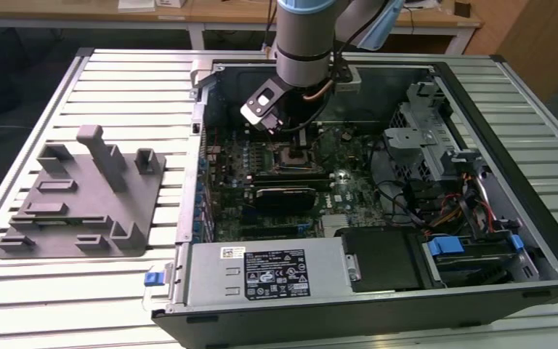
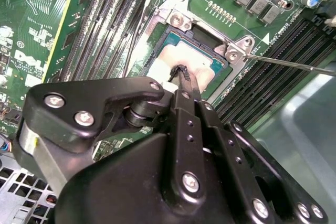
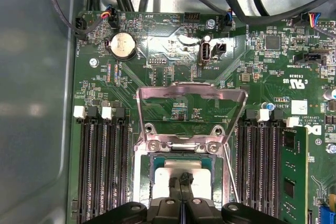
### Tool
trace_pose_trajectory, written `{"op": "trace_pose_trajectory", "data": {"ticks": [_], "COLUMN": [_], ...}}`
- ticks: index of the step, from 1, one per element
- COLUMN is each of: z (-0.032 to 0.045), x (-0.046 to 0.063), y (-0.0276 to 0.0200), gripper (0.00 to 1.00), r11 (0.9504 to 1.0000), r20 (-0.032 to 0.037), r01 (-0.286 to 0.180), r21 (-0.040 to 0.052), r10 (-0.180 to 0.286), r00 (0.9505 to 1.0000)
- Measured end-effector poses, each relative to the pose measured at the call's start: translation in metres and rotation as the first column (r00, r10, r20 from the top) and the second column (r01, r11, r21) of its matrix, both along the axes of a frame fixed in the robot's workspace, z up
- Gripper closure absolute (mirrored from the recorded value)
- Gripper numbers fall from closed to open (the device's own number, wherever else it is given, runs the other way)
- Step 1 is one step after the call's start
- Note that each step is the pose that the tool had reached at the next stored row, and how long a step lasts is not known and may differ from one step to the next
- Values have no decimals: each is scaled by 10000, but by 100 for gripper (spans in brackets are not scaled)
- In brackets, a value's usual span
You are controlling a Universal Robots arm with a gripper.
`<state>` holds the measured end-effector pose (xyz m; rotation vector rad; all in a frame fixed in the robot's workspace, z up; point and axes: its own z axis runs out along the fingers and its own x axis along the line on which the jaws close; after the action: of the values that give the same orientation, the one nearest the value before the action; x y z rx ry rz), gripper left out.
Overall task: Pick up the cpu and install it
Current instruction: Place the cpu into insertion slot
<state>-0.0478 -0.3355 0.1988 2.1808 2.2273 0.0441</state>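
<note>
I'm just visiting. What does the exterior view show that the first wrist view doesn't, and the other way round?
Exterior view: the whole open computer case on a slatted table, the grey fixture plate beside it, the power supply, and the robot arm above the case.

First wrist view: close detail, with the coin battery, the raised load plate, the cpu, and the fingers closed together, tips over it.

Both: the green motherboard and the socket that holds the cpu.
</note>
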Motion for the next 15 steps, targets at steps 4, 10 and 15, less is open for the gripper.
{"op": "trace_pose_trajectory", "data": {"ticks": [4, 10, 15], "z": [-2, -7, -8], "x": [0, 0, 0], "y": [0, 0, 0], "gripper": [89, 89, 89], "r11": [10000, 10000, 10000], "r20": [-1, -2, 0], "r01": [0, 0, 0], "r21": [-2, -3, 0], "r10": [0, 0, 0], "r00": [10000, 10000, 10000]}}
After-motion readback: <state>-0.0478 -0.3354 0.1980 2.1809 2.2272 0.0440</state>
